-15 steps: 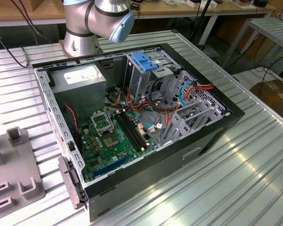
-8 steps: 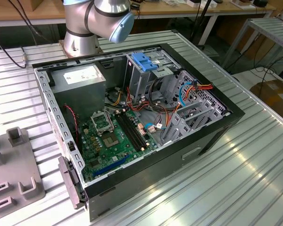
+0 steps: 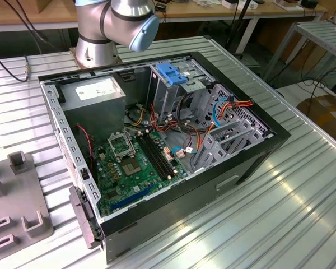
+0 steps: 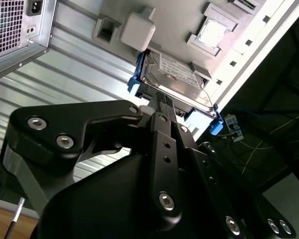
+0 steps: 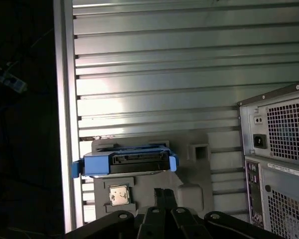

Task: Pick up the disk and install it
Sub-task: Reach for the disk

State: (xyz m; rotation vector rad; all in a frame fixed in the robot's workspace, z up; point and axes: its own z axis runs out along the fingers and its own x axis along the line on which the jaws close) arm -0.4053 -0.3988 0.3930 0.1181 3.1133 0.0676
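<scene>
The disk (image 5: 124, 163) sits outside the computer, on a grey fixture plate (image 5: 189, 174) that lies on the ribbed metal table (image 5: 164, 74) close to the table's edge. In the first wrist view it shows its thin connector side between the blue rails (image 5: 97, 164). In the second wrist view its white label faces the camera (image 4: 177, 79). It looks propped on edge in the plate, though how steeply it leans is hard to judge. Beside it on the same plate, a small silvery square part (image 5: 118, 195) rests in a shallow recess.

The gripper (image 5: 163, 191) hangs over the plate near the disk, with the fingertips drawn together and nothing between them. In the second wrist view its tip (image 4: 163, 97) lines up with the disk's near edge, but I see no contact.

The rear panel of the computer case (image 5: 274, 149), with vent grilles and a power socket, stands just beside the plate. In the exterior view the case (image 3: 252, 162) lies on its side, open. Inside it are a green motherboard (image 3: 134, 162), a grey power-supply box (image 3: 92, 95) in one corner, a tall metal drive cage (image 3: 165, 98) with a blue handle (image 3: 171, 73), and loose orange, red and blue cables (image 3: 235, 105) strung around the cage. The arm (image 3: 117, 22) rises behind the case.
</scene>
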